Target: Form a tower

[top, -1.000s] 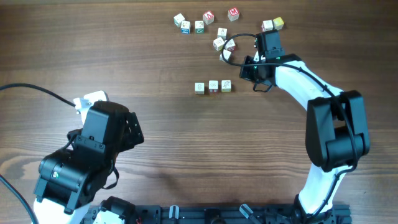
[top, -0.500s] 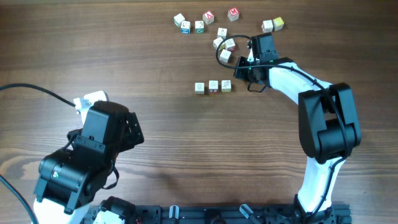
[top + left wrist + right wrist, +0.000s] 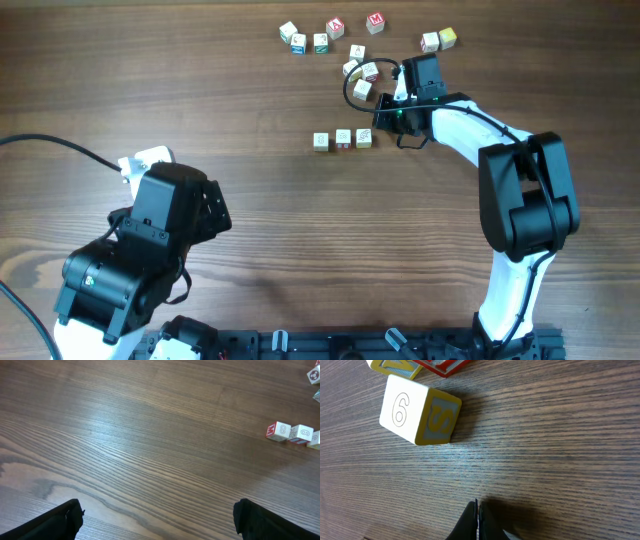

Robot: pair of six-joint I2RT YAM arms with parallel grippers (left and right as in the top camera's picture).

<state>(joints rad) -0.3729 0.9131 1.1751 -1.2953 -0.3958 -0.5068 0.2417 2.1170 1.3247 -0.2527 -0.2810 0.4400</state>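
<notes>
No tower shows in any view. Three cream letter cubes lie side by side in a flat row mid-table; the left wrist view catches that row at its right edge. More loose cubes are scattered at the far side. My right gripper is shut and empty, low over the wood just right of a cube. In the right wrist view the shut gripper points at bare table, and that cube, marked 6 and S, lies ahead to the left. My left gripper is open and empty.
Two cubes lie at the far right, behind the right wrist. A red cube and a yellow one lie just beyond the 6 cube. The left arm is folded at the near left, with a cable trailing left.
The right arm has swung left, bringing its shut gripper closer to the cube cluster. The left arm and all cubes are unmoved.
</notes>
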